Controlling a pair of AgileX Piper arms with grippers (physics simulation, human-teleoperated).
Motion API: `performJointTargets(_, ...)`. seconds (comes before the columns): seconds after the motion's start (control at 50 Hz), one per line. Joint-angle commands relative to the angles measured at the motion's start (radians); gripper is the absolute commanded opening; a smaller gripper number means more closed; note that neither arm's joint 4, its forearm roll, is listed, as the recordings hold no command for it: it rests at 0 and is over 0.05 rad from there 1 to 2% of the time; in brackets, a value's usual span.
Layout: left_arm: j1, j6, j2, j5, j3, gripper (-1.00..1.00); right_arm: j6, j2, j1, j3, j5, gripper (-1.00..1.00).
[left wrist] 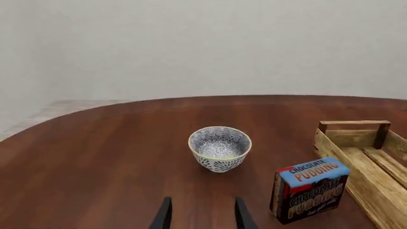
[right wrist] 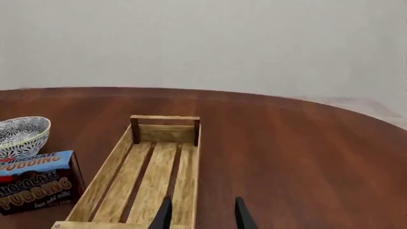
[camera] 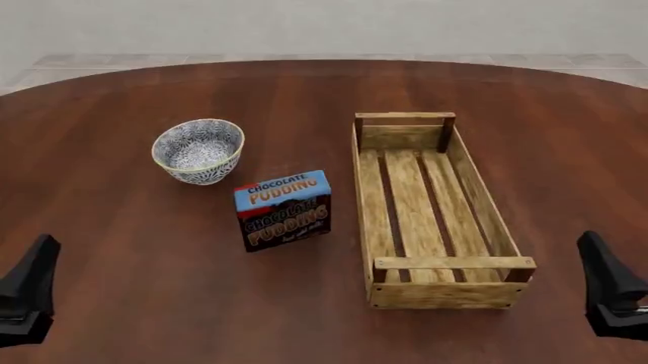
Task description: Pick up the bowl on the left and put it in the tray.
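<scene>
Place: simulated tabletop | cues: round wooden table [camera: 152, 303], blank pale wall [left wrist: 203, 43]

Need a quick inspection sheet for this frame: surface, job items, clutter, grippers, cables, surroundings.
Surface: round dark-wood table, no spills or marks seen.
Bowl: upright on the table's left part, empty, apart from everything.
Tray: slatted wooden crate right of centre, empty, long axis running away from the arms.
Clutter: chocolate pudding box standing upright between bowl and tray, touching neither.
Left gripper: open, holding nothing, short of the bowl.
Right gripper: open, holding nothing, clear of the tray's near end.
Cables: nothing seen.
Surroundings: plain pale wall, light floor beyond the table.
</scene>
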Motion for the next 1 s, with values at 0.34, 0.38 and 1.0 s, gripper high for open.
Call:
performJointTargets(0.34,0.013,0.006,0.016,-0.011,-0.011,1.0,0.026,0.023,-0.044,0.002,-0.014,1.0)
performJointTargets(0.38,0.017,-0.001,0.046,-0.03,-0.023,1.0,0.023,0.025,-0.044,0.003,-0.02,1.0)
performJointTargets(1.0,0.026,-0.009,0.485,-0.142,-0.373,1.0,0.06,0.127,-0.047,0.003,-0.08,1.0)
